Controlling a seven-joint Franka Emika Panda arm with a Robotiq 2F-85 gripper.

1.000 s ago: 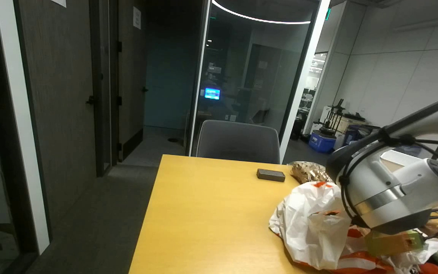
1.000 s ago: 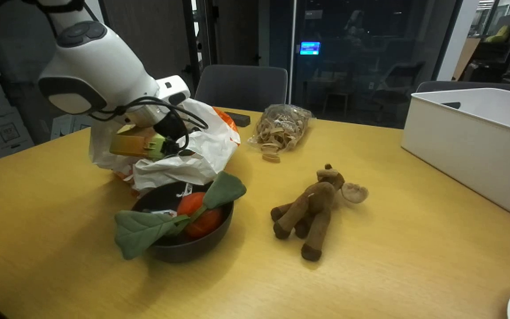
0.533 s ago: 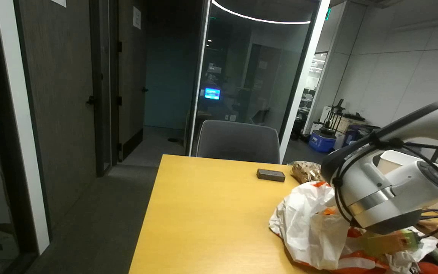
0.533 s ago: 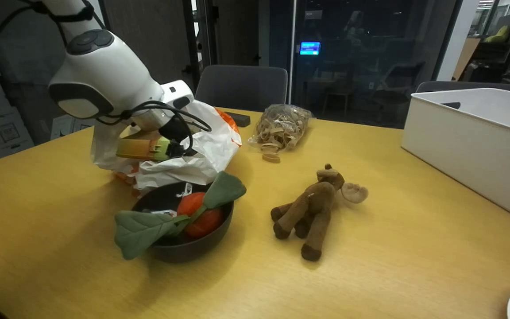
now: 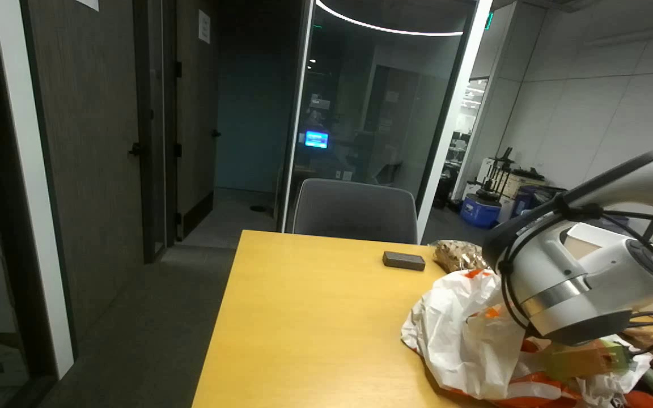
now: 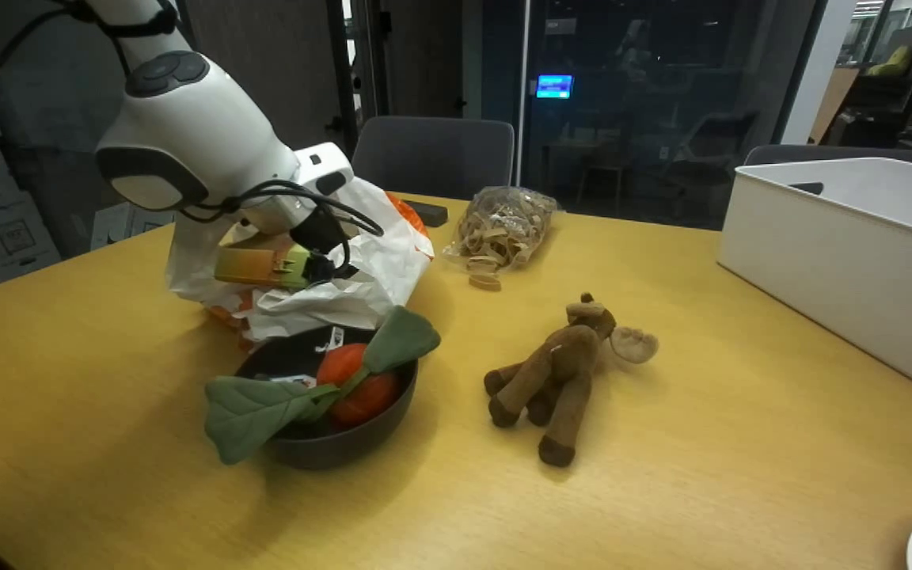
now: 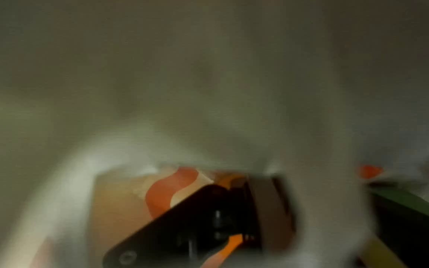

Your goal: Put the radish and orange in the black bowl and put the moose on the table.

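crumpled white bag point(image 5: 457, 334) | clear bag point(image 6: 505, 228) | dark block point(image 5: 403, 260) | white bin point(image 6: 836, 277) | grey chair point(image 6: 434, 157)

In an exterior view, the bowl point(image 6: 345, 451) sits on the table point(image 6: 662, 483) with the radish point(image 6: 369, 400) in it. Right of the bowl lies the moose point(image 6: 568, 356), farther right the box point(image 6: 844, 273), and behind the bowl the bag point(image 6: 381, 265).

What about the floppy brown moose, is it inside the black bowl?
No, in an exterior view the moose is on the yellow table, apart from the black bowl.
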